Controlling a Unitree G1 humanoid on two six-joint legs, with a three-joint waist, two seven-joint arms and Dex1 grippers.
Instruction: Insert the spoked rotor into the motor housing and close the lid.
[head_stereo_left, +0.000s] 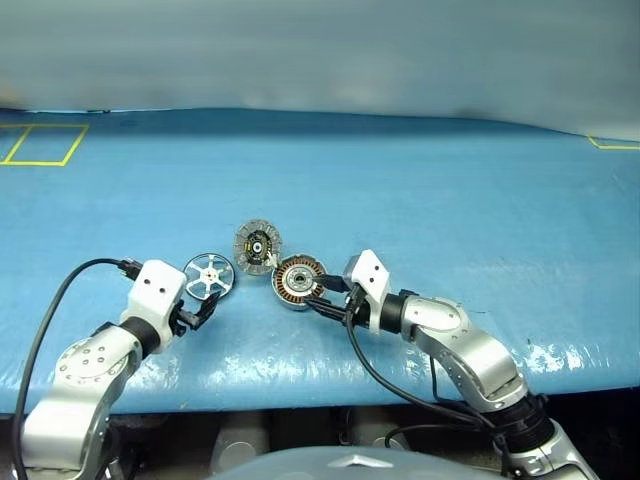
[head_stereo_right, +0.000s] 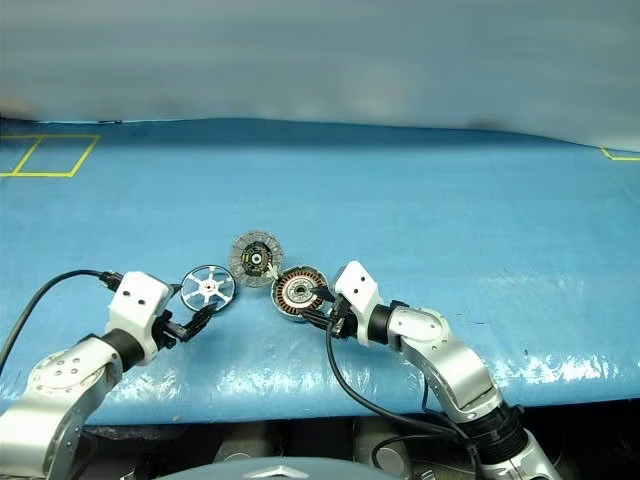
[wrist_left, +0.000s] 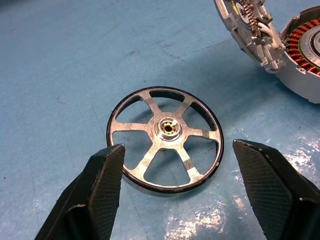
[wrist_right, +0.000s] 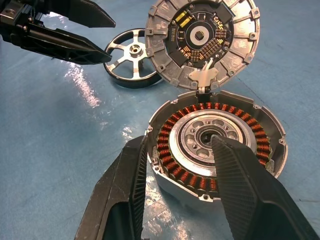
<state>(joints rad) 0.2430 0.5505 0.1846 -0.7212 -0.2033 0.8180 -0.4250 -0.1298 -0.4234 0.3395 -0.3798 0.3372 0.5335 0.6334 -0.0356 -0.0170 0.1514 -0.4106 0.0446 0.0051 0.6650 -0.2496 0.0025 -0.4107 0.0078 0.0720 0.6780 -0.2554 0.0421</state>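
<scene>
1. The spoked rotor (wrist_left: 165, 145) lies flat on the blue tabletop (head_stereo_left: 450, 200), at about nine o'clock from the motor housing (head_stereo_left: 298, 282) and apart from it. It is not yet in the housing.
2. The left gripper (wrist_left: 177, 200) sits just short of the rotor, its jaws wide open and holding nothing, one finger off each side of the near rim. The likely risk is that the jaws close on the thin rim off-centre: the wheel could tip, skid on the glossy covering or pop out.
3. The housing rests just beside the rotor's three o'clock side, copper windings up. The right gripper (wrist_right: 177, 195) has one finger outside the wall and one over the silver centre, jaws about half open. They appear to pinch the housing wall, though contact is hard to confirm. If that hold is loose, the housing may shift when the rotor is pressed in.
4. The lid (wrist_right: 202, 40) stands swung open at the housing's ten o'clock edge, inner face showing. A carried rotor could knock it, or it could drop shut early.
5. The right finger over the centre blocks part of the seat, so the rotor could foul it.
6. Hard to make out:
   - the housing's near wall and part of its hub, behind the right fingers;
   - the hinge joining lid and housing;
   - the rotor's underside.
</scene>
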